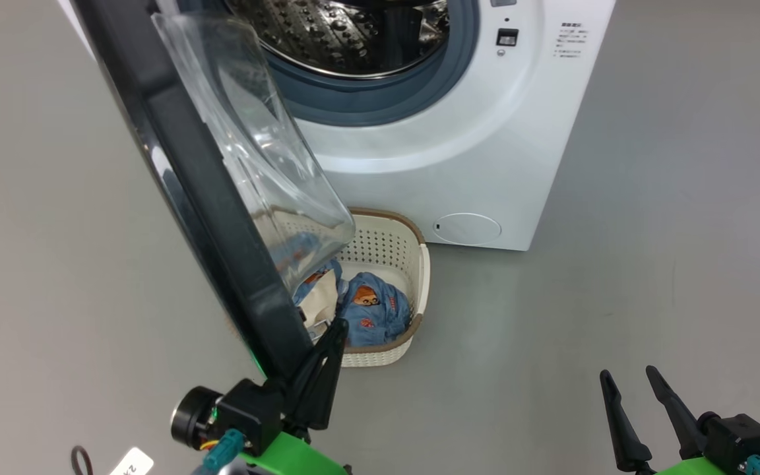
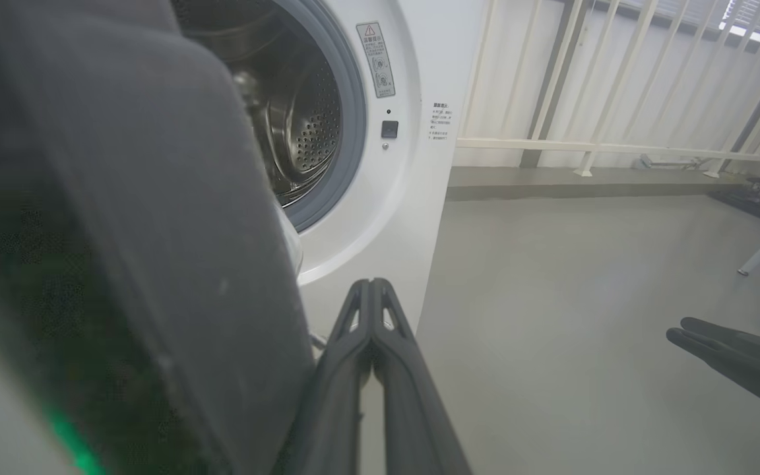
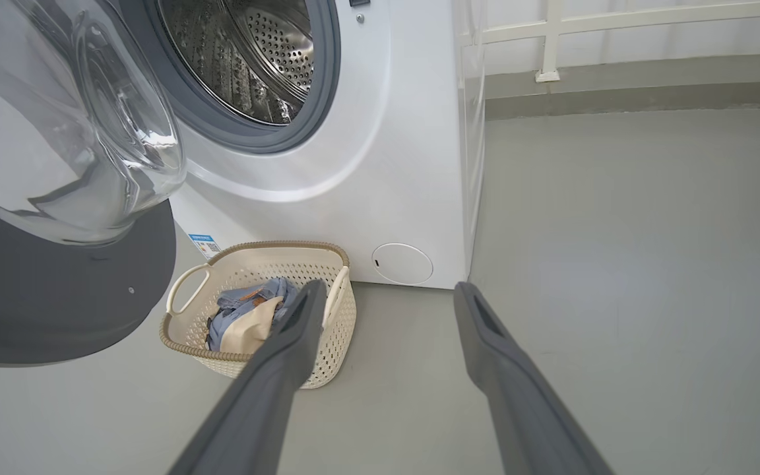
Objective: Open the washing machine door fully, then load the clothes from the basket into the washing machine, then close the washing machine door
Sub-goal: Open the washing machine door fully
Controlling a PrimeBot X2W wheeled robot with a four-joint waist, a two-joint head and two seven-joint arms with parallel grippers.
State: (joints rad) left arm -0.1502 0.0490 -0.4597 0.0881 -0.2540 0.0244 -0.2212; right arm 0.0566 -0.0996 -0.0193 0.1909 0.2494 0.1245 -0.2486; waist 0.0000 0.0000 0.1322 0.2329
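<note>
Just beside the left fingers (image 1: 320, 382) hangs the washing machine door (image 1: 215, 218).

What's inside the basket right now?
Light-blue clothes with orange bears and a cream piece. The washing machine door covers the left of the basket in the head view; anything under the top garments is hidden.

A bare lab or test hall is suggested: a washing machine (image 3: 386, 165) is set free-standing on a plain grey floor (image 3: 617, 264), with white railings (image 2: 617, 146) behind.
</note>
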